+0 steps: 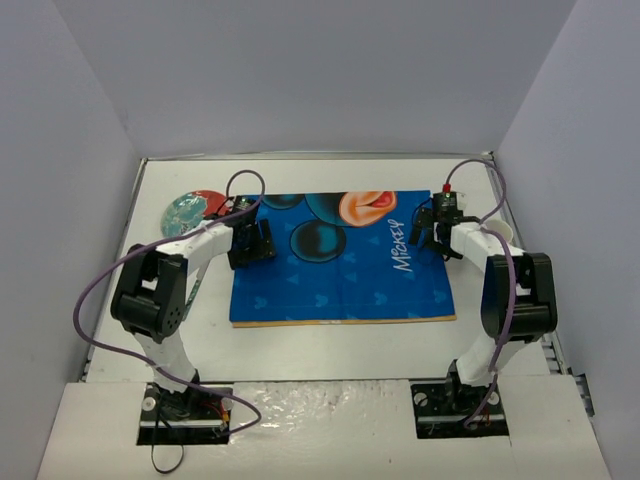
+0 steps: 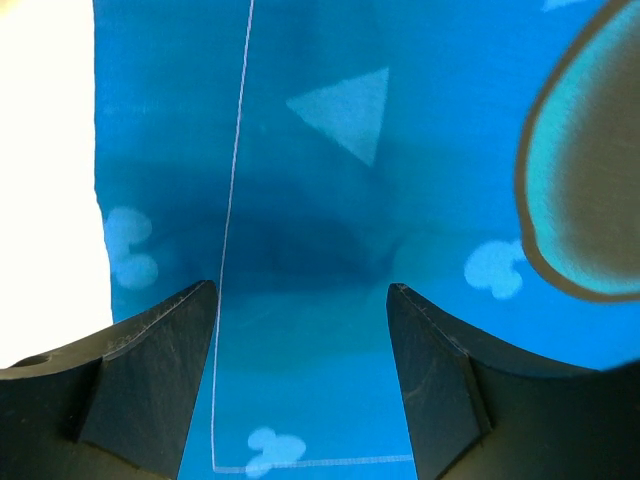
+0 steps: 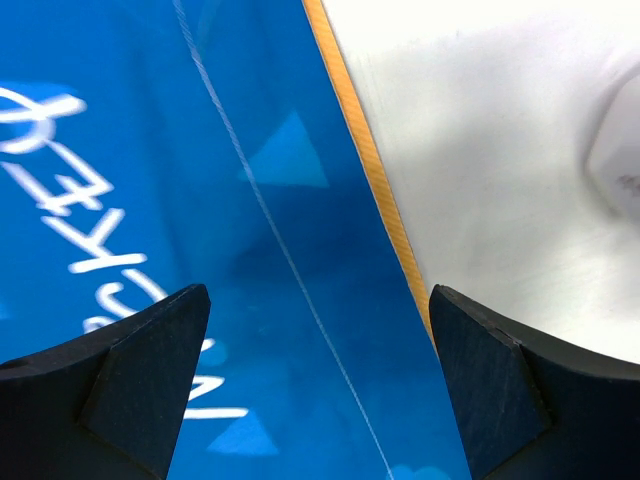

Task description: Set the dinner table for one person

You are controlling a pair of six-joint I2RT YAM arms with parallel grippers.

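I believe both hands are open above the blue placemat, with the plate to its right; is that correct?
Not quite: the plate lies left of the placemat, as the top view shows. The left hand and right hand are indeed open above it.

The dinner table (image 1: 320, 350) lies flat, white, rectangular.

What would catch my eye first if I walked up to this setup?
The bright blue Mickey-print placemat lying flat in the middle of the white dinner table stands out first. The left gripper hangs open over its left part, and the right gripper hangs open over its right edge. A colourful round plate sits at the table's far left.
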